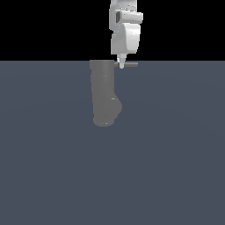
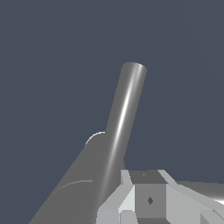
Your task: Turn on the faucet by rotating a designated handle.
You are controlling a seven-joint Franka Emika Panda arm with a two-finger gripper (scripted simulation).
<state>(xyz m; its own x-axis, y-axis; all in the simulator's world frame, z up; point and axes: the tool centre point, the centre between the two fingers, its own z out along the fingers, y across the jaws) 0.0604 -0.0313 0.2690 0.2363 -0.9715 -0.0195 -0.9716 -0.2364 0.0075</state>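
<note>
The grey faucet (image 1: 104,94) lies on the floor, its thick body ending in a rounded bulge toward the viewer. Its handle (image 1: 130,64), a thin rod, juts toward the exterior view's right from the far end of the body. My white gripper (image 1: 121,65) comes down from above, and its narrow tip crosses the handle close to the body. In the wrist view the handle (image 2: 127,109) runs past the side of my gripper (image 2: 144,202), with the faucet body (image 2: 72,192) beside it. The fingers look closed together, with nothing between them.
The flat blue-grey floor (image 1: 176,154) stretches all around the faucet. Nothing else stands on it. The white arm (image 1: 125,26) rises behind the handle against a black background.
</note>
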